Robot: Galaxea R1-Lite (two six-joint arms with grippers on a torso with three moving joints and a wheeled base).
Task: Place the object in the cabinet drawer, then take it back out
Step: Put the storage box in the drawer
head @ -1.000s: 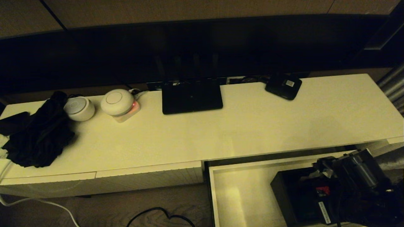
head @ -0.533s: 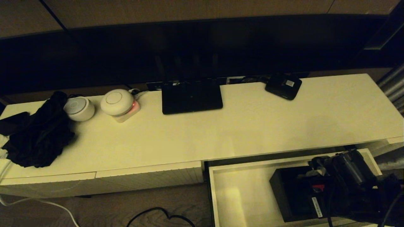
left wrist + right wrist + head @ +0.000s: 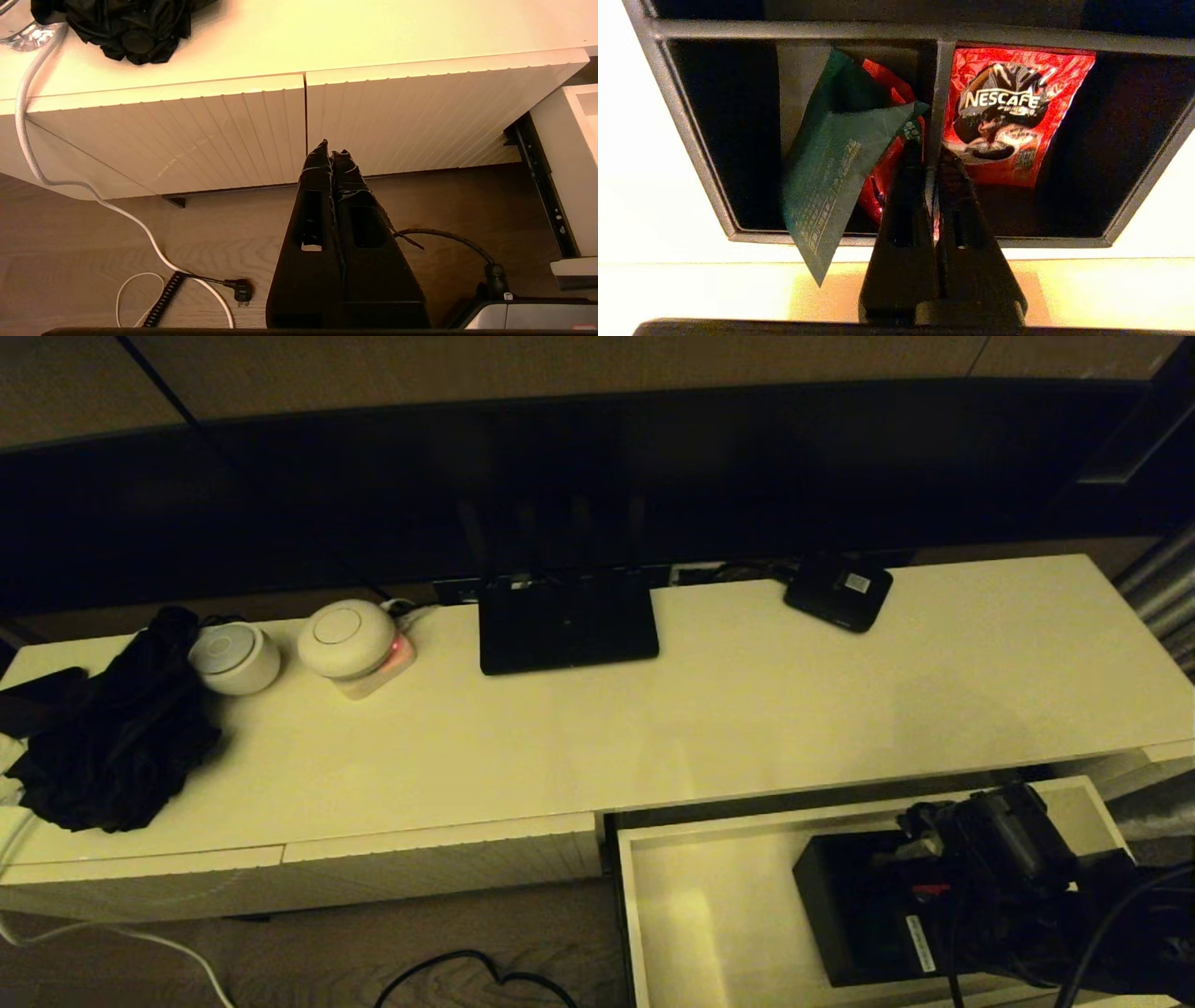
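Observation:
The cabinet drawer (image 3: 709, 933) stands pulled out at the lower right, its pale interior (image 3: 644, 186) showing. Inside it is the object, a black organiser box (image 3: 840, 905) with inner dividers; a red Nescafe packet (image 3: 1008, 112) and a green packet (image 3: 831, 158) lie in its compartments. My right gripper (image 3: 934, 870) reaches into the box from above and is shut (image 3: 931, 158) on the box's middle divider (image 3: 941, 93). Whether the box rests on the drawer floor or hangs just above it is unclear. My left gripper (image 3: 331, 151) is shut and empty, low over the floor before the closed ribbed fronts.
On the cabinet top sit a flat black router (image 3: 568, 621), a small black device with a white label (image 3: 838, 590), two round white devices (image 3: 347, 637), and black cloth (image 3: 112, 737). Cables (image 3: 467, 975) lie on the wooden floor. The drawer's side (image 3: 574, 163) juts out beside the left arm.
My right gripper, still shut on the box, has moved down, carrying the box with it. The left arm's earlier position is not shown.

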